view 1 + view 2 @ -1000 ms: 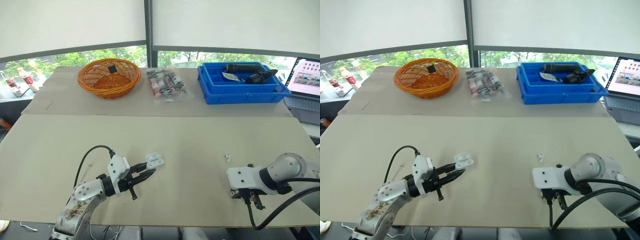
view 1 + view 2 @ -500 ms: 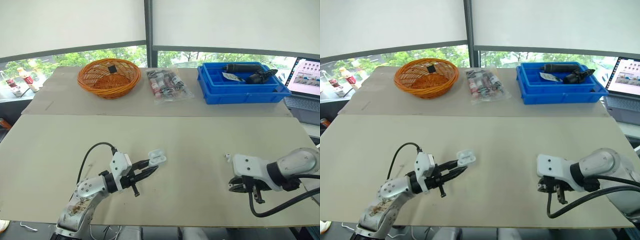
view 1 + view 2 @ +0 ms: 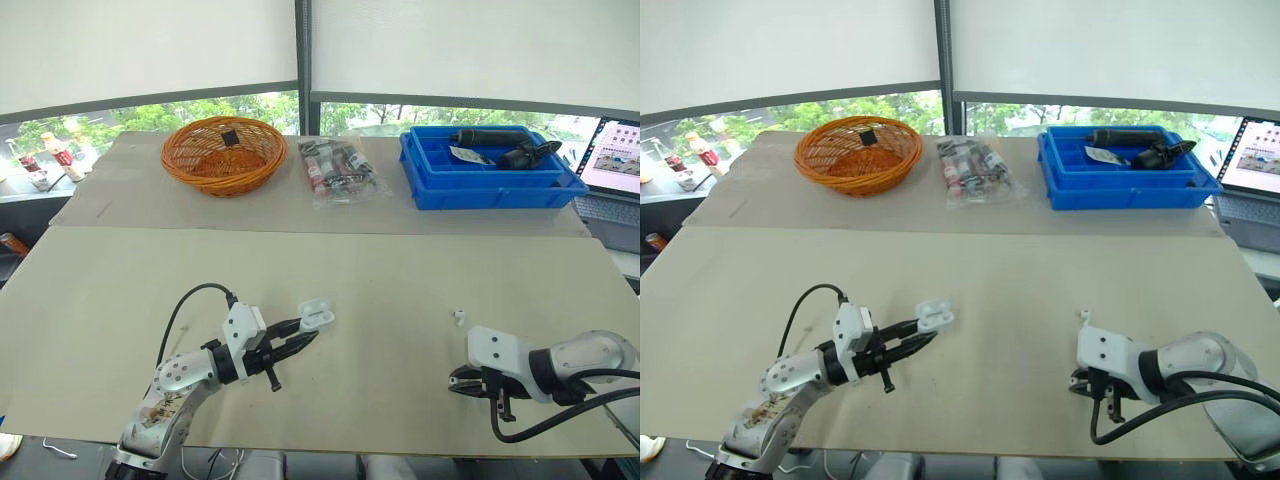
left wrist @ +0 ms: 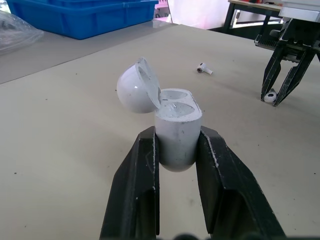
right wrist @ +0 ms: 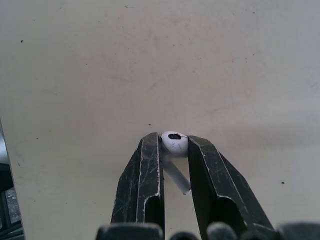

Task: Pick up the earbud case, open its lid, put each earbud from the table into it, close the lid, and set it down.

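In the left eye view, your left jaws are clamped on the earbud case (image 3: 314, 317), holding it just above the surface (image 3: 380, 265). The case sits at their tips, its open mouth pointing up and its lid swung up. Your right jaws are low over the surface, tips down. The loose earbud (image 3: 456, 316) lies just beyond them, apart from the tips. Well past both jaws stand a wicker basket (image 3: 224, 152), a clear bag of small items (image 3: 340, 172) and a blue bin (image 3: 490, 175).

In the left wrist view, the case body is pinched by its two sides between the fingers (image 4: 137, 190), its long axis in line with them. The lid (image 4: 137, 87) hangs open on its hinge, tilted off to one side, and both wells are bare. Ahead of the tips, the loose earbud lies flat with its stem along the surface.

In the right wrist view, your right jaws are closed on the held earbud (image 5: 174, 142). Its head is squeezed between the fingertips, and its stem slants back into the gap toward the wrist.
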Robot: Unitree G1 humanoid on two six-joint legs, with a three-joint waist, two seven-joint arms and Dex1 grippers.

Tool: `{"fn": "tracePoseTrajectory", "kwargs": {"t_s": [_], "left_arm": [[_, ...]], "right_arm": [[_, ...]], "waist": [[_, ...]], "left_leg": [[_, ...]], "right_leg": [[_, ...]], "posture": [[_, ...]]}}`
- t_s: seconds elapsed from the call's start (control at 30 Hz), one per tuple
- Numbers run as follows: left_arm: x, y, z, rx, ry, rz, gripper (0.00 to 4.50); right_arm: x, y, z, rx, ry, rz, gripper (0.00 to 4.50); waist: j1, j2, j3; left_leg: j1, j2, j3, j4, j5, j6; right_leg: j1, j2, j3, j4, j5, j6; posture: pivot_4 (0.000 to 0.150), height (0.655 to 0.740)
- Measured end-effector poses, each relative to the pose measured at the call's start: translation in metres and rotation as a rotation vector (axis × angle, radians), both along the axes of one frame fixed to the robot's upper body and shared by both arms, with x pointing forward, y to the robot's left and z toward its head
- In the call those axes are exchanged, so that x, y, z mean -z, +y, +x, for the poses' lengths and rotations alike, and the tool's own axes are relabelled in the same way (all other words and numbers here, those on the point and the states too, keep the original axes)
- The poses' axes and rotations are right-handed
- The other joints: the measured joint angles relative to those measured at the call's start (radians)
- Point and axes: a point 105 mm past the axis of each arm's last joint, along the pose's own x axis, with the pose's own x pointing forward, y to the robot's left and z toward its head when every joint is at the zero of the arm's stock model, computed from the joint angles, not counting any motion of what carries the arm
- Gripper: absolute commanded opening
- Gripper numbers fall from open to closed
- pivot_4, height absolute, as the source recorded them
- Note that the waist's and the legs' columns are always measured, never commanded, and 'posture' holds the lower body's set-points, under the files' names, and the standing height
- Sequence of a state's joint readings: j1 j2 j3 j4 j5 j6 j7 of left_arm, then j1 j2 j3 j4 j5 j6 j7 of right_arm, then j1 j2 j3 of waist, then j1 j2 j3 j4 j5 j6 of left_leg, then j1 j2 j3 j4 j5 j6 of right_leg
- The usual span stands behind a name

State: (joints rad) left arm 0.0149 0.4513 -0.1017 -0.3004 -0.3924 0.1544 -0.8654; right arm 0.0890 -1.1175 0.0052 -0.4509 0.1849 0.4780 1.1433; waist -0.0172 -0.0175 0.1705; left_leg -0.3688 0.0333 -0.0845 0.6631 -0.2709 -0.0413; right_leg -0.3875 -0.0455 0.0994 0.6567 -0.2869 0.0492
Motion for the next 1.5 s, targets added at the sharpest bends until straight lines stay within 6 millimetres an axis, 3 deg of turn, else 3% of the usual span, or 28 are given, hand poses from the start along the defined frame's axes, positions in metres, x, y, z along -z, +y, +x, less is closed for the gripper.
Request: {"fn": "tracePoseTrajectory", "kwargs": {"t_s": [0.13,0.53,1.3,1.4,1.5], "left_arm": [[0.001,0.001,-0.001,-0.001,0.004,0.007,0.51],[0.004,0.001,-0.003,-0.001,0.015,0.009,0.51],[0.009,-0.006,-0.005,0.011,0.018,0.026,0.51],[0.010,-0.006,-0.005,0.012,0.018,0.025,0.51],[0.010,-0.006,-0.005,0.012,0.018,0.025,0.51]], "right_arm": [[0.001,-0.001,-0.002,0.001,0.018,0.014,2.71],[-0.020,0.008,0.001,0.014,0.006,-0.143,2.75],[-0.008,0.013,0.005,-0.077,0.047,-0.252,2.75],[-0.007,0.013,0.006,-0.082,0.044,-0.256,1.96],[-0.007,0.013,0.006,-0.083,0.044,-0.255,0.90]], "waist": [[0.002,-0.001,-0.001],[0.001,-0.001,0.000],[0.003,-0.001,0.000],[0.002,-0.001,0.000],[0.003,-0.001,0.000]], "left_leg": [[0.000,0.000,0.000,0.001,0.000,0.000],[-0.001,0.000,0.000,0.001,0.000,0.000],[-0.001,0.000,0.000,0.001,0.000,0.000],[-0.001,0.000,0.000,0.001,0.000,0.000],[-0.001,0.000,0.000,0.001,0.000,0.000]], "right_leg": [[0.000,0.000,0.000,0.000,0.000,0.000],[0.000,0.000,0.000,0.000,0.000,0.000],[-0.001,0.000,0.000,0.000,0.000,0.000],[-0.001,0.000,0.000,0.000,0.000,0.000],[-0.001,0.000,0.000,0.000,0.000,0.000]], "posture": [[0.150,0.7282],[0.150,0.7282],[0.150,0.7282],[0.150,0.7282],[0.150,0.7282]]}}
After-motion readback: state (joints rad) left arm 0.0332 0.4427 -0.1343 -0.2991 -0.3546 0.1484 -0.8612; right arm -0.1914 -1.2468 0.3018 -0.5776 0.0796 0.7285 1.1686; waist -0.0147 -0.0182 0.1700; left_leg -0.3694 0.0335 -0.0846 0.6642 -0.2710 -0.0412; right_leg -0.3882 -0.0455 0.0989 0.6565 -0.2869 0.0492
